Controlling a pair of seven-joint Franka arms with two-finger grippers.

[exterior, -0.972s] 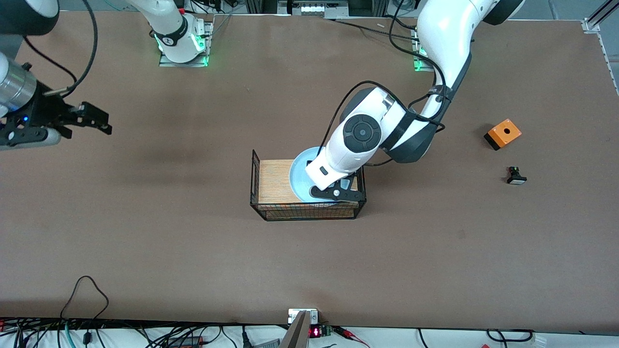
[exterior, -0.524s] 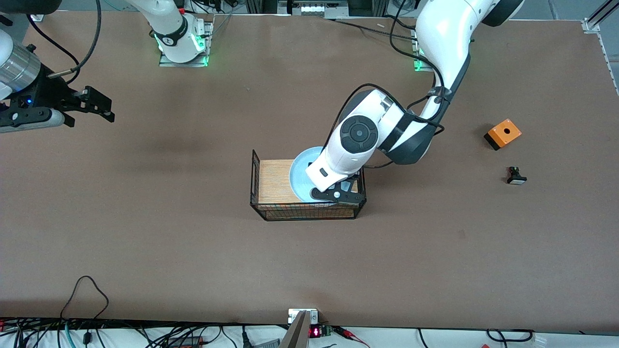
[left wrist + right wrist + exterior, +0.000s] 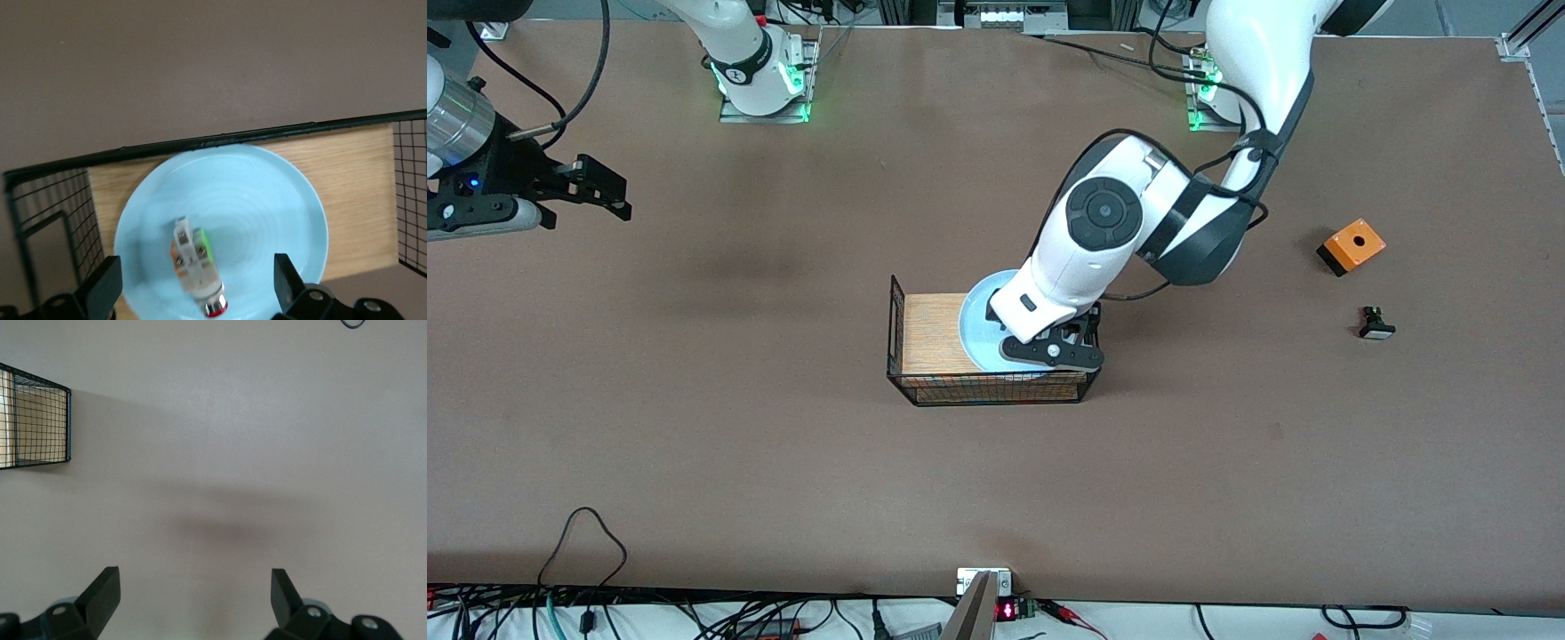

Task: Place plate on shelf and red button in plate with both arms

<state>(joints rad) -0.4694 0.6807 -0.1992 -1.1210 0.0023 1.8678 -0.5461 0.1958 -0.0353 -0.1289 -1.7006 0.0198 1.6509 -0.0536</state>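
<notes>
Right hand (image 3: 609, 197) waiting over bare surface (image 3: 738, 462), fingers wide, empty. Plate (image 3: 980, 322) in wire basket (image 3: 900, 356), partly hidden by left arm. Red button (image 3: 197, 270) lying on plate, cap in view. Left hand (image 3: 193, 293) above, wide.

No readable text, labels or numbers; red display (image 3: 1006, 611) at table edge too small to read.

The red button (image 3: 197, 269) lies on the pale blue plate (image 3: 267, 200) in the wire basket (image 3: 47, 200).
</notes>
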